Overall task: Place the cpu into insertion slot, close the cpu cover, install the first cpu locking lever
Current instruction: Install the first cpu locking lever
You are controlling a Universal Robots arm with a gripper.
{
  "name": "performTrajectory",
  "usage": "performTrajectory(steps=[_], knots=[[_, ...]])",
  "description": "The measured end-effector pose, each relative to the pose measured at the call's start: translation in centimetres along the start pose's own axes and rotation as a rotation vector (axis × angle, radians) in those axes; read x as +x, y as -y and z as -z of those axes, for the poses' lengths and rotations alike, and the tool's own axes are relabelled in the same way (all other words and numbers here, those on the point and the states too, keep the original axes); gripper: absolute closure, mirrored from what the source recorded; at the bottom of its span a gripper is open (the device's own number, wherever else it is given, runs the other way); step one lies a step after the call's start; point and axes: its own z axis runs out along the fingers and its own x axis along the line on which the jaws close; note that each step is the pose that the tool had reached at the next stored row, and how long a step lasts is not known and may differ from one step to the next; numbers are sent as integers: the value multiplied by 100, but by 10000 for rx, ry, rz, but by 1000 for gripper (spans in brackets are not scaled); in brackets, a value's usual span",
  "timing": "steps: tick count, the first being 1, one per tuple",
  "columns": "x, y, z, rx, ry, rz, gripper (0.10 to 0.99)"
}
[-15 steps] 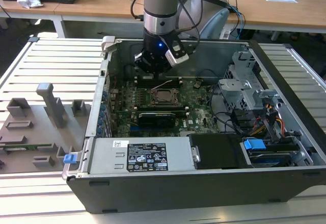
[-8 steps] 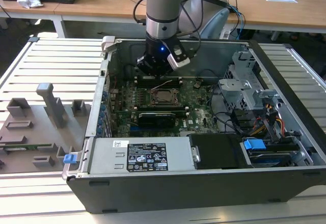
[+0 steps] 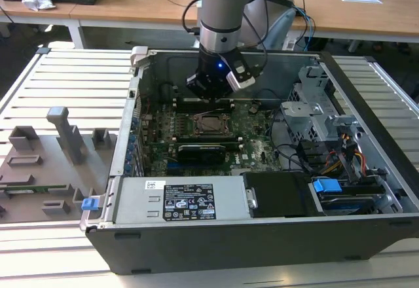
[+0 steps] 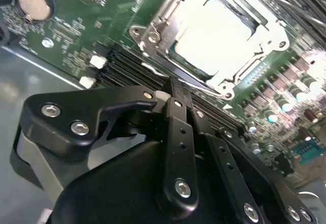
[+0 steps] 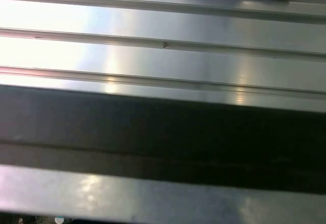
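Observation:
Inside the open computer case [image 3: 340, 235], the insertion slot [image 3: 211, 124] sits mid-board on the green motherboard. In the second wrist view the cpu [image 4: 219, 30] lies in the slot, its pale metal top showing through the window of the cpu cover [image 4: 164, 15], which lies flat over it. A thin wire lever [image 4: 201, 87] runs along the socket edge nearest the fingers. My gripper [image 3: 211, 97] hangs just behind the slot in the exterior view, low over the board. Its black fingers [image 4: 175, 117] meet at the tips beside the socket, shut with nothing visible between them.
A long black expansion card [image 3: 201, 150] lies in front of the socket, and a power supply [image 3: 177, 203] fills the case's near side. A drive cage [image 3: 314, 114] and cables stand to the exterior view's right. Black memory slots [image 4: 122, 66] run next to my fingertips. A grey fixture tray [image 3: 52, 163] sits outside the case.

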Motion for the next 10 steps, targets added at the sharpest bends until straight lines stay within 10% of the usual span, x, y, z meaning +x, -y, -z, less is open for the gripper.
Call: performTrajectory(steps=[10], knots=[[-126,22,-78,3,-6,-2,980]])
